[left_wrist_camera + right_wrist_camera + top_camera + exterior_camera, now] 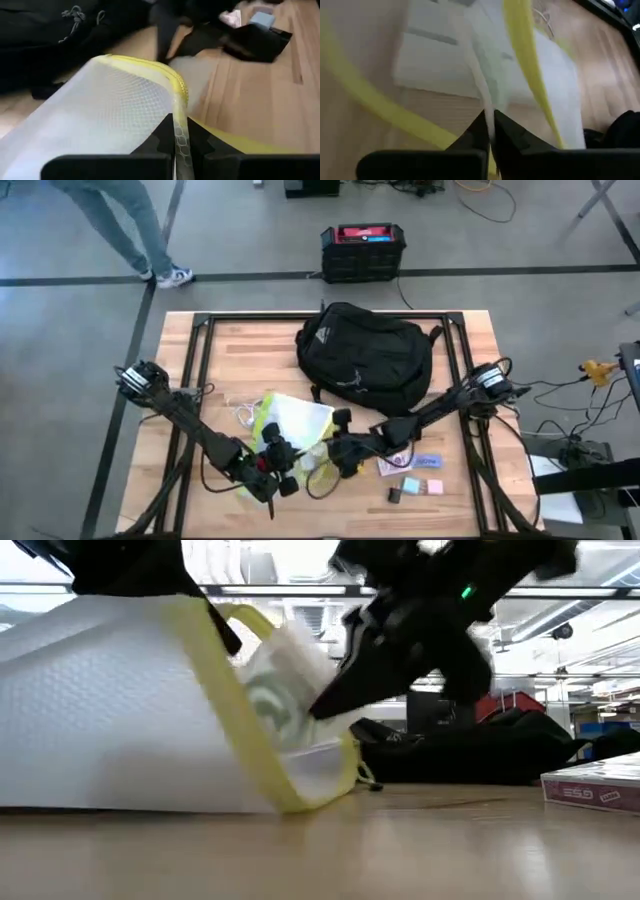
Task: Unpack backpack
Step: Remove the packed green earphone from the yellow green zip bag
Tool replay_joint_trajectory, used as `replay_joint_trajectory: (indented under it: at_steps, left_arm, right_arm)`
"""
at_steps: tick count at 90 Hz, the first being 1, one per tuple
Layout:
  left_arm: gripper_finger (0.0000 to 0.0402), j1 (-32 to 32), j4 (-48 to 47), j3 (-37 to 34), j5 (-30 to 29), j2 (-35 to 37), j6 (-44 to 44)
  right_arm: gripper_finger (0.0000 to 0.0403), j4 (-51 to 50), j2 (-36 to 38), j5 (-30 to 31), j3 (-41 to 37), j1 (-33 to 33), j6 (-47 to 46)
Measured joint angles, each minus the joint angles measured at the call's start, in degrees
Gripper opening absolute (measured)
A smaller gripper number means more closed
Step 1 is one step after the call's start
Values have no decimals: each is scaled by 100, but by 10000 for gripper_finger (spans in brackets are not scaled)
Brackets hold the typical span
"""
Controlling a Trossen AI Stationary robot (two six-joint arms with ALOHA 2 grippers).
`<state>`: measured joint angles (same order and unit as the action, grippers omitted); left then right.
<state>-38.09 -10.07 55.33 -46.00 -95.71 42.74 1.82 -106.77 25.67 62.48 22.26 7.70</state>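
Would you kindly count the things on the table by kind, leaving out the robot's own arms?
Backpack: 1
White mesh pouch with yellow edging, pinched by the left gripper: 1
White cable: 1
Flat packets, one of them held by the right gripper: 3
Small blocks, one pale blue, one pink, one dark: 3
Total: 9

We see the backpack (365, 358) lying at the far middle of the surface (180, 420). In front of it, toward the near edge, sits a mesh pouch (290, 425), with a coiled cable (243, 413) just beside it on the left. Our left hand (278, 470) and right hand (335, 452) meet at the pouch's near side, the left pinching its edge and the right a whitish packet from inside it. To the right of the pouch lie several small packets (418, 475). Beyond the surface's far edge, a box (362, 250) stands on the floor.
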Motion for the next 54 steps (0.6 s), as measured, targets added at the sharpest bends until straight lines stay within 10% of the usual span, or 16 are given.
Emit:
replay_joint_trajectory:
  at_steps: [54]
  left_arm:
    - [0,-32,-80,-7,-151,63,193]
  right_arm:
    - [0,-3873,2105,-63,-986,1119,-2225]
